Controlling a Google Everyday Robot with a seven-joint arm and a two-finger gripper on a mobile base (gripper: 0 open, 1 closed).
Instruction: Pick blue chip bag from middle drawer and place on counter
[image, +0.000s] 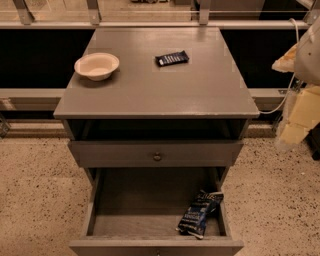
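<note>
Lying crumpled in front right corner of open grey drawer (142, 200): dark blue chip bag (200, 212); tool (296, 119) at far right edge.

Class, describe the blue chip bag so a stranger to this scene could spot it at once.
Find the grey cabinet and look into its open drawer at the bottom. The blue chip bag lies in the drawer's front right corner, far from the gripper at the view's right edge. Unlike the flat dark bar wrapper up on the counter, it is crinkly and bulkier.
</note>
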